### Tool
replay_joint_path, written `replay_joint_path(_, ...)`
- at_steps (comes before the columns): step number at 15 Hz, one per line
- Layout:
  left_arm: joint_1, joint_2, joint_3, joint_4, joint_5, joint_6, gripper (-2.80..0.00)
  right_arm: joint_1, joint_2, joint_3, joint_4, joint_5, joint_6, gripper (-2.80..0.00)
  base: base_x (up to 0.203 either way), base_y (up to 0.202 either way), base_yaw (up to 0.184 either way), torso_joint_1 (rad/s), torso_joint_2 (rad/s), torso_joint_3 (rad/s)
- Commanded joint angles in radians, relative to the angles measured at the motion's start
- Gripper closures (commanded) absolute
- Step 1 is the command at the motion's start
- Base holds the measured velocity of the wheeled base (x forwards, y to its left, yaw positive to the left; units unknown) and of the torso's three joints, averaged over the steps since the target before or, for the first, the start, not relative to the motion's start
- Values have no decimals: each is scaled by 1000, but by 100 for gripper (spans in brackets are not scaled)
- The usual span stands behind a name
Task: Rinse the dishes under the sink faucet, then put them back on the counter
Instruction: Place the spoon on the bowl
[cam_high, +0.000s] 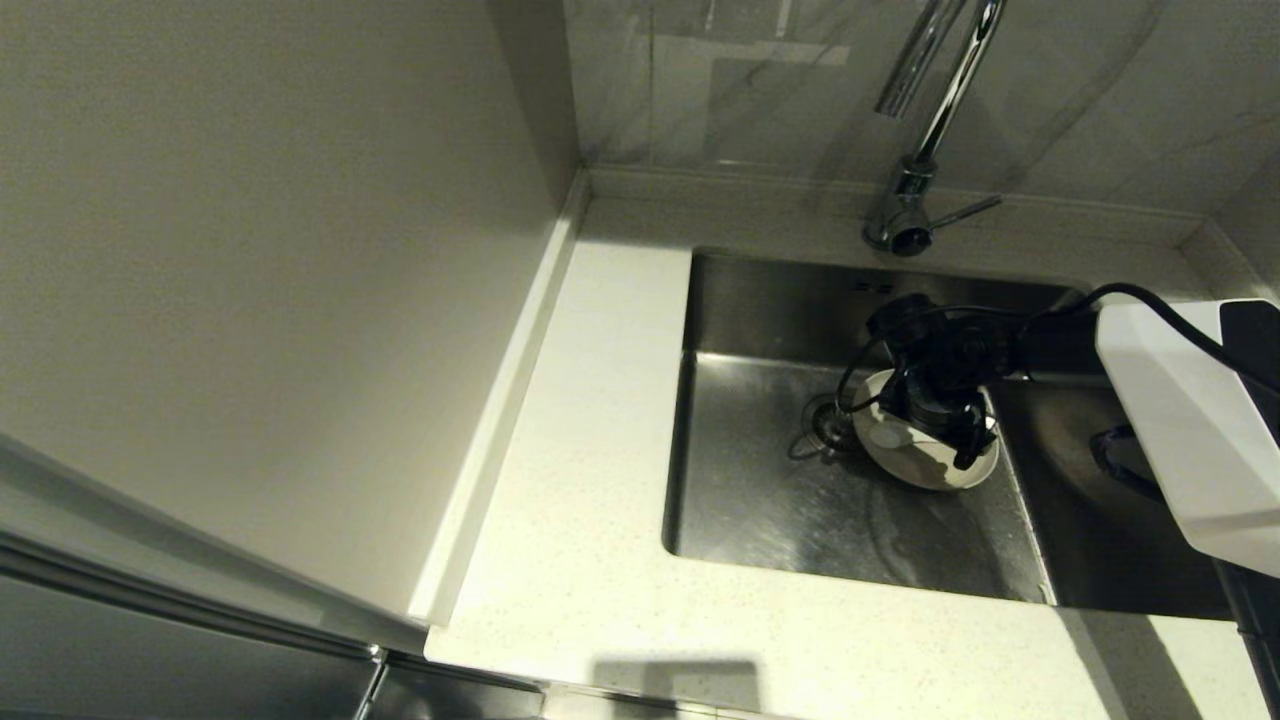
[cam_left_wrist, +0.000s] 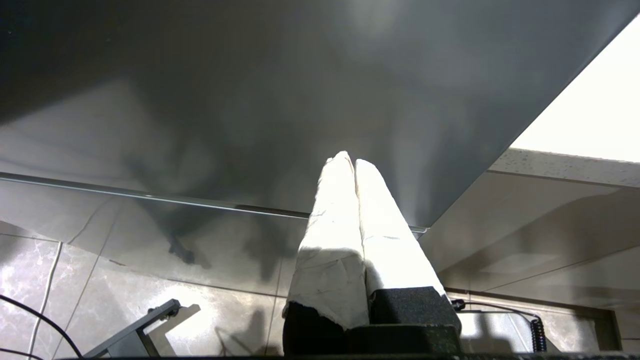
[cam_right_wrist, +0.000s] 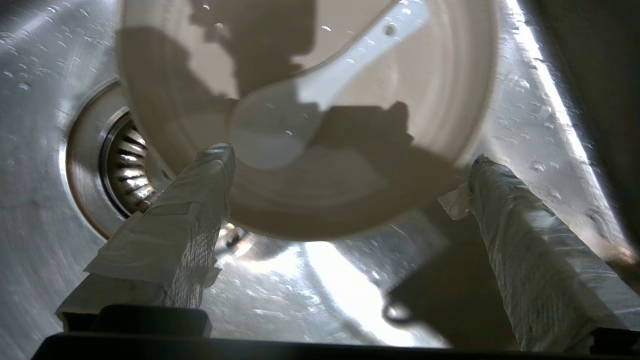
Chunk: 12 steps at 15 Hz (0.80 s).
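Note:
A cream round plate (cam_high: 925, 470) lies in the stainless sink (cam_high: 760, 520), just right of the drain (cam_high: 825, 420). A white spoon (cam_right_wrist: 310, 100) rests in the plate (cam_right_wrist: 440, 100), with water drops on both. My right gripper (cam_high: 930, 445) hangs low over the plate, open wide. In the right wrist view its taped fingers (cam_right_wrist: 210, 170) stand either side of the plate's near rim, gripper (cam_right_wrist: 350, 157) open. The chrome faucet (cam_high: 940, 110) rises behind the sink; no water runs from it. My left gripper (cam_left_wrist: 350, 162) is shut and empty, parked below the counter edge.
The speckled counter (cam_high: 590, 450) runs left of and in front of the sink, with a plain wall panel (cam_high: 250, 300) on its left. The faucet's side lever (cam_high: 965, 210) points right. The sink's right wall (cam_high: 1020, 500) is close beside the plate.

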Motion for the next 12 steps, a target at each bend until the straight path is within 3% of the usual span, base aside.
replay_joint_path(1,0,-3,0,0,0,-1,0,0,14,0,-31,6,-11,-280,0,0,0,0,0,0)
replay_joint_path(5,0,-3,0,0,0,-1,0,0,44,0,-125,-2,-109,-280,0,0,0,0,0,0)
replay_joint_path(12,0,-3,0,0,0,-1,0,2,98,0,-250,-144,-182,-280,0,0,0,0,0,0)
